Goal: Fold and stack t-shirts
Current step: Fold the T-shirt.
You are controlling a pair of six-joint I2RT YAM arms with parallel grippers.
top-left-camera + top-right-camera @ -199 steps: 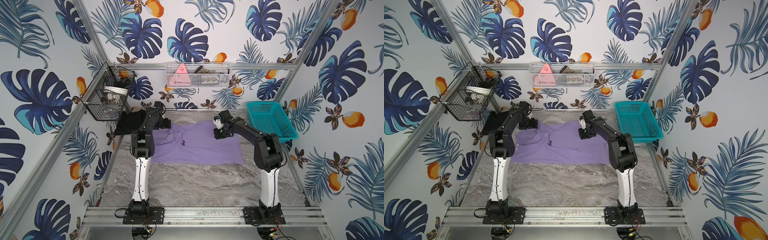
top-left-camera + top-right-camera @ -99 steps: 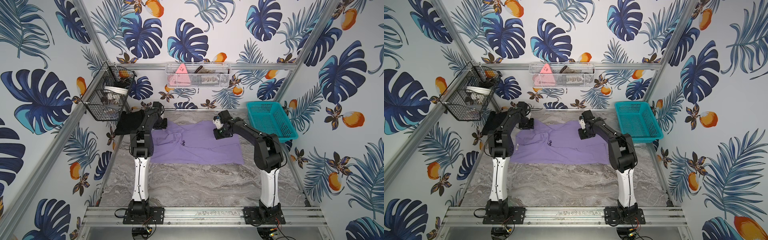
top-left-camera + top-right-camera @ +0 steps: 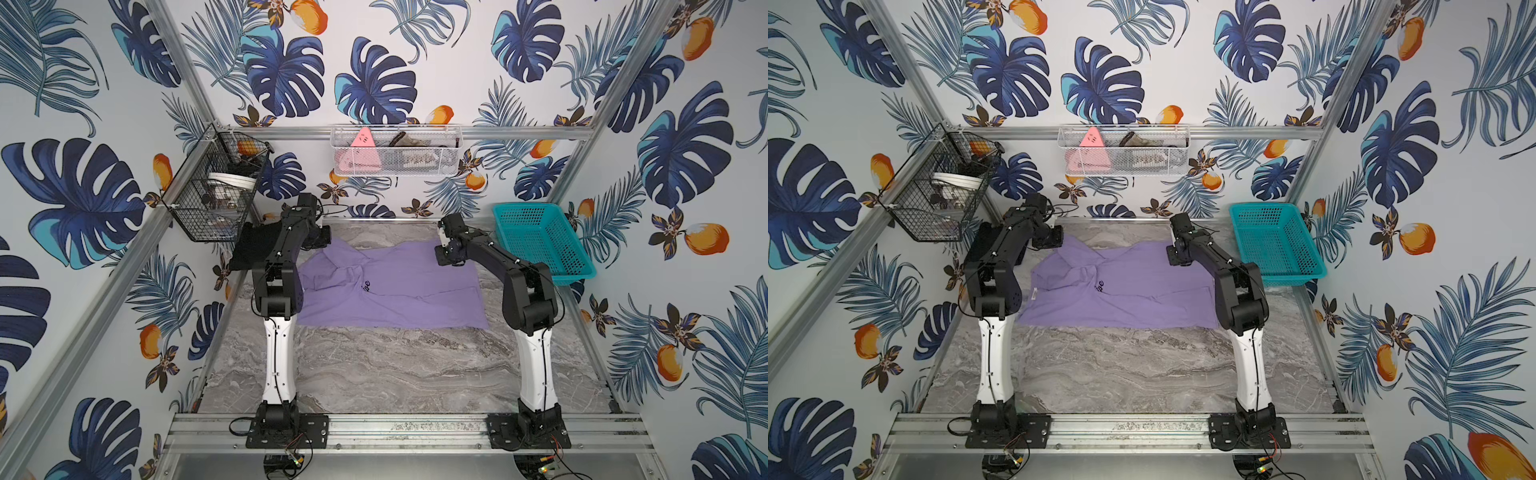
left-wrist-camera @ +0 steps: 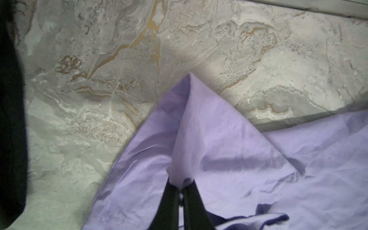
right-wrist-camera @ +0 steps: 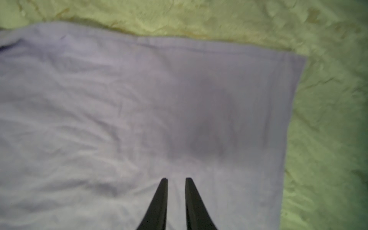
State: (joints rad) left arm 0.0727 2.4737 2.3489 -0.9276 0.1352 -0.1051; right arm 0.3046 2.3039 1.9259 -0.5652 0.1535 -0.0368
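Observation:
The lavender-purple t-shirt (image 3: 395, 291) (image 3: 1121, 291) lies spread on the marble table, black lettering up, bunched toward its far left. My left gripper (image 3: 322, 241) (image 4: 180, 188) is shut on a pinch of that far-left corner, which rises from it in a pointed fold (image 4: 191, 111). Over the shirt's far right part my right gripper (image 3: 446, 257) (image 5: 176, 179) is open by a narrow gap, with flat purple cloth under the tips and nothing between them. The black folded t-shirt (image 3: 253, 249) (image 4: 12, 119) lies at the far left, partly behind my left arm.
A teal basket (image 3: 540, 245) stands at the far right of the marble table (image 3: 395, 365). A black wire basket (image 3: 216, 199) hangs on the left wall. On the back wall a white mesh basket (image 3: 395, 151) holds a pink triangular item (image 3: 361, 139).
My left gripper has gone from wide open to shut on the purple shirt's far-left corner, and the cloth there has bunched up. The right gripper's jaws have parted slightly.

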